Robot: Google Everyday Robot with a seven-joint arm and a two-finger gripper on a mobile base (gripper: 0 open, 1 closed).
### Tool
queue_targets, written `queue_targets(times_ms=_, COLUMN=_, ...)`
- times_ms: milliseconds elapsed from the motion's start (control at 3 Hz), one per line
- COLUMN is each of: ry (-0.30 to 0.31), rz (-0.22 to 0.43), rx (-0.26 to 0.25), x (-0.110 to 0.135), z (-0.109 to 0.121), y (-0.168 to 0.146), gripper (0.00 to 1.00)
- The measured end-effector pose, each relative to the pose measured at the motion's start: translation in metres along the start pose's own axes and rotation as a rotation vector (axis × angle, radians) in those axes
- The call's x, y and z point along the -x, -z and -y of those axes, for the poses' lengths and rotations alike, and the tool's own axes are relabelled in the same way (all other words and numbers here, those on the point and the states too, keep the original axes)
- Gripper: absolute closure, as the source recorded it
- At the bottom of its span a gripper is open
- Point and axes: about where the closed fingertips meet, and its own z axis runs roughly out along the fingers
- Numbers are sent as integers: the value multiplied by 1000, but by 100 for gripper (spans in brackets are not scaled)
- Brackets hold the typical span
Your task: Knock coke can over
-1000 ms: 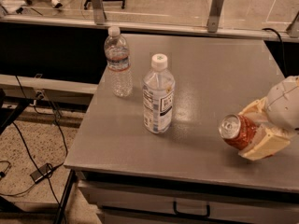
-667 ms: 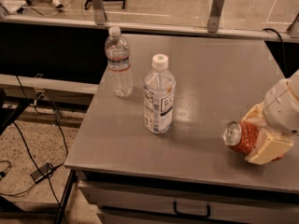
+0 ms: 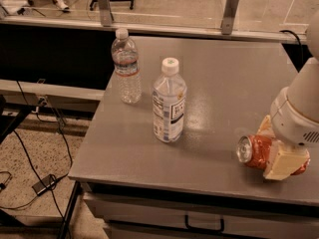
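The small red-orange metal coke can (image 3: pixel 255 153) is lying on its side near the front right edge of the flat grey surface (image 3: pixel 214 83), with its silver top facing left. The cream 2-finger pincer (image 3: pixel 271 151) is opening around the can, 1 finger on each side of its body. The tipping is looking complete, so the step in hand is judged to be release. The fingers should be spreading slowly and the pincer lifting straight up, because a sideways drag is risking a roll off the near edge. The white-labelled clear plastic bottle (image 3: pixel 168 101) and the clear plastic bottle behind it (image 3: pixel 125 66) are standing well apart from the can.
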Motion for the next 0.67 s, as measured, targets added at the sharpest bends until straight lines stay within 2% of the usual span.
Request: queue_targets(times_ms=667, ry=-9, rz=-11, rx=-20, x=9, z=-2, y=-6, gripper=35)
